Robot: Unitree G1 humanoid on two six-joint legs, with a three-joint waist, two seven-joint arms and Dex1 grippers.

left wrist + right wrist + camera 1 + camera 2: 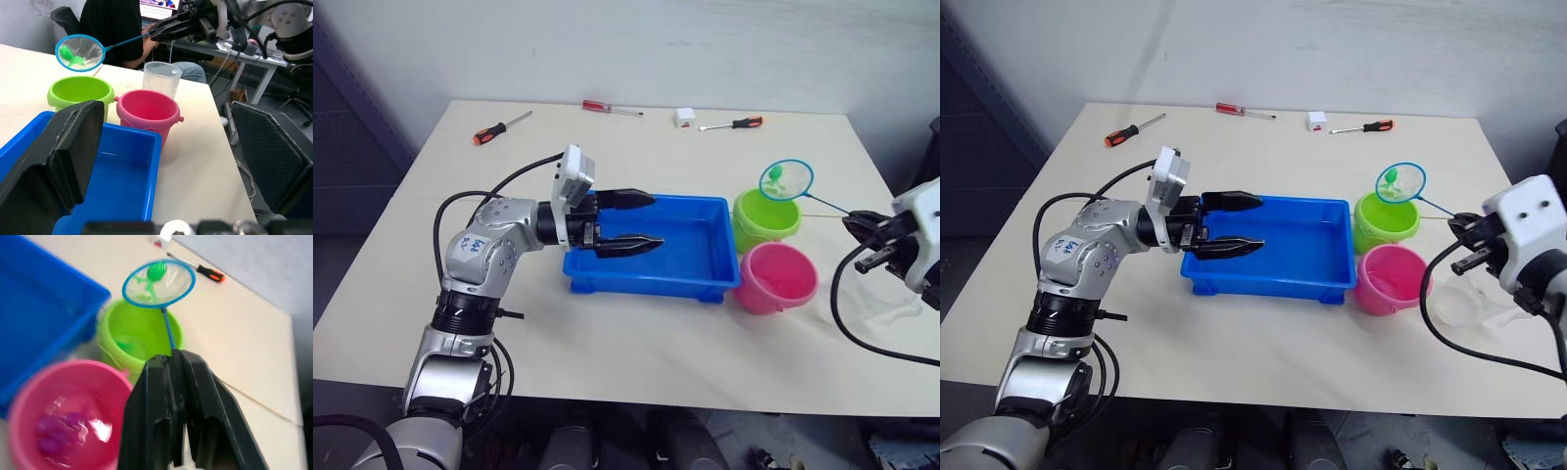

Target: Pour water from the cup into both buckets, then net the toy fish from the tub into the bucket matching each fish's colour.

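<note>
My right gripper (864,242) is shut on the thin handle of the net (787,179), whose blue hoop hangs over the lime green bucket (766,216) with a green toy fish (156,271) in its mesh. Another green fish lies inside that bucket (128,345). The pink bucket (776,277) stands just in front, with purple fish (61,428) in its water. My left gripper (646,220) is open, its fingers reaching over the left end of the blue tub (690,279). The clear cup (162,78) stands to the right of the pink bucket, near the table's right edge.
Three screwdrivers (501,127) (612,108) (732,123) and a small white box (684,117) lie along the far side of the table. In the left wrist view, a seated person (117,24) and desks stand beyond the table's right edge.
</note>
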